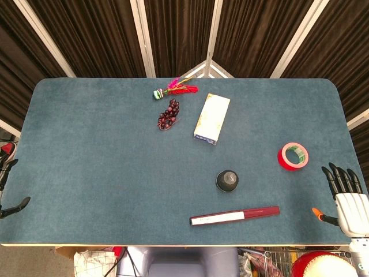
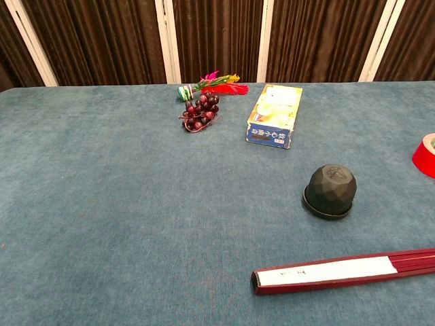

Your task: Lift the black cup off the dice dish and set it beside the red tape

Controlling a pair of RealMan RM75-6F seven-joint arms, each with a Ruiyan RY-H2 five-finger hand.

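Observation:
The black cup (image 1: 228,180) (image 2: 330,189) sits upside down over its dish, right of the table's middle; only the dish's dark rim shows under it. The red tape (image 1: 293,156) (image 2: 425,154) lies flat further right, near the table's right side. My right hand (image 1: 346,199) hovers at the table's right edge, fingers spread and holding nothing, well right of the cup. My left hand (image 1: 7,187) shows only partly at the far left edge, dark fingers apart, nothing in it. Neither hand appears in the chest view.
A closed red and white fan (image 1: 234,216) (image 2: 343,270) lies near the front edge below the cup. A yellow and blue box (image 1: 211,118) (image 2: 275,115), a bunch of dark grapes (image 1: 168,115) (image 2: 200,113) and a feathered shuttlecock (image 1: 174,89) (image 2: 212,85) lie toward the back.

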